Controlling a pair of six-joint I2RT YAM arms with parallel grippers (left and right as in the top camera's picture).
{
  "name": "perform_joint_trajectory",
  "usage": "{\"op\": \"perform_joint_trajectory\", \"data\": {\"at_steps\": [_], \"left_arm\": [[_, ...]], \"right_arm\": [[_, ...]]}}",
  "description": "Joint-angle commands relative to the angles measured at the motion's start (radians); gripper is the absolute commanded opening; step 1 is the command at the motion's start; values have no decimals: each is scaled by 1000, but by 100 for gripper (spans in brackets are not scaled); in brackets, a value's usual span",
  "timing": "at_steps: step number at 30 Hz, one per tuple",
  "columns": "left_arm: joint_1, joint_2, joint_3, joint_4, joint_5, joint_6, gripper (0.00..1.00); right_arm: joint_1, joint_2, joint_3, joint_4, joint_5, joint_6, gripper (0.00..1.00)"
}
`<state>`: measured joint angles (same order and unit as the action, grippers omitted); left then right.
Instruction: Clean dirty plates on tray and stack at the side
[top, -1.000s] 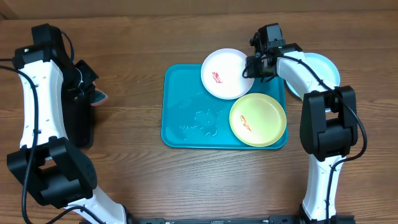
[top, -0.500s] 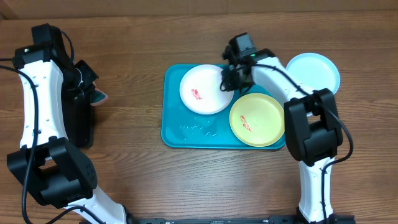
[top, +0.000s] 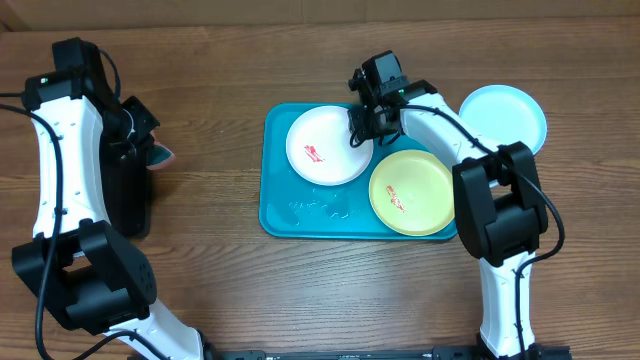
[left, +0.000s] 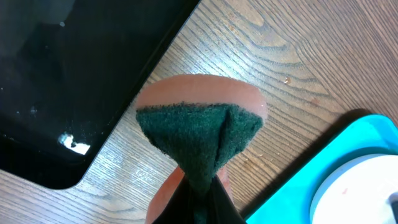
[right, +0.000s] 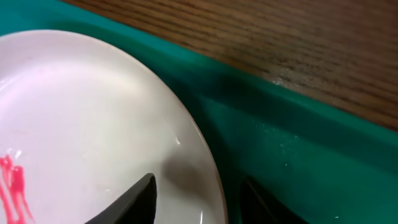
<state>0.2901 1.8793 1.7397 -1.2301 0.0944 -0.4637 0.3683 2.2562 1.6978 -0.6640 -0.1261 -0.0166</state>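
a: from overhead, where do the plates lie?
b: the white plate (top: 328, 145) sits in the far part of the tray (top: 300, 212), with a red smear (top: 314, 153) on it. the yellow-green plate (top: 412, 192), also smeared, lies in the tray's near right corner, just beside the white one. the aqua plate (top: 503, 115) rests on the worktop (top: 220, 300), just right of the tray.
a: and the arms?
b: the right hand (top: 362, 125) is at the white plate's right rim. the left hand (top: 145, 145) is well off to the left, by the far end of the black tray (top: 125, 200), with a sponge (top: 160, 155).
a: what does the left wrist show?
b: the left hand is closed on the sponge (left: 199, 140), green face up and pink backing behind. the sponge is over bare wood, between the black tray (left: 62, 81) and the tray's corner (left: 354, 140).
a: and the right wrist?
b: one finger (right: 127, 202) lies over the white plate (right: 81, 118). the other (right: 267, 202) is outside the rim, over the tray floor (right: 280, 149). the gap is narrow and astride the rim, but one cannot tell whether the fingers pinch it.
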Motion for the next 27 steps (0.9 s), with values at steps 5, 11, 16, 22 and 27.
{"op": "perform_joint_trajectory", "data": {"at_steps": [5,11,16,22,27], "left_arm": [[-54,-8,-5,6,11,42,4],[-119,-6,-5,11,11,42,4],[-243,4,-12,16,11,41,4],[-369,27,-18,35,10,41,4],[-449,49,-18,53,11,41,4]], "right_arm": [[0,56,4,-30,-11,7,20],[3,56,4,-80,-11,203,4],[3,56,4,-191,-121,336,4],[3,56,4,-247,-190,336,4],[3,56,4,-246,-190,376,6]]}}
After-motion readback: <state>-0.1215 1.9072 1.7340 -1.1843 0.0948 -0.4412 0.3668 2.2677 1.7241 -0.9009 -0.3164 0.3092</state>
